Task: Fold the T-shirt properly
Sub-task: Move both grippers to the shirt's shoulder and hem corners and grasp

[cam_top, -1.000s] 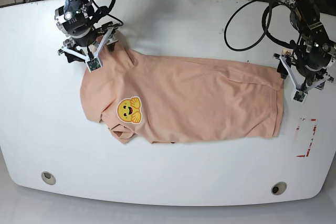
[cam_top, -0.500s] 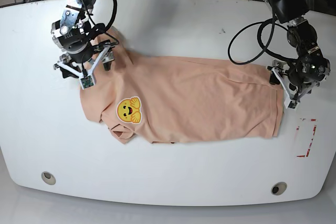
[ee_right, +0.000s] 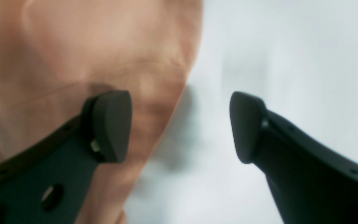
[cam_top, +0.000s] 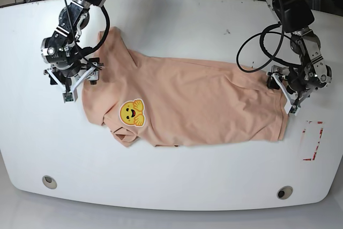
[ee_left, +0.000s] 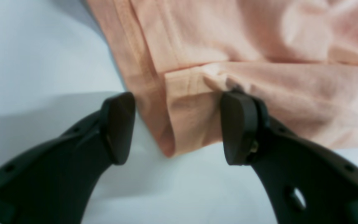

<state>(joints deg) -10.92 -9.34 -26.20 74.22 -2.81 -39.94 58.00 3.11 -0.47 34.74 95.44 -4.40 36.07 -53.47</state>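
Two tools wide, neither gripping. Shirt [cam_top: 187, 103] flat mid-counter [cam_top: 177, 20], smiley print [cam_top: 132, 113] toward its left in base view. Left tool [ee_left: 177, 127] straddles hemmed shirt corner, one finger [ee_left: 238, 127] touching cloth. Right tool [ee_right: 180, 126] straddles opposite shirt edge, one finger [ee_right: 110, 124] over cloth, other over bare counter.

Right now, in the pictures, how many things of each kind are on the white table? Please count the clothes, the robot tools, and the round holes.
T-shirts: 1, the peach T-shirt with a yellow smiling face print
Robot tools: 2, the left tool and the right tool, both open
Round holes in the table: 2, one hole and another hole
Total: 5
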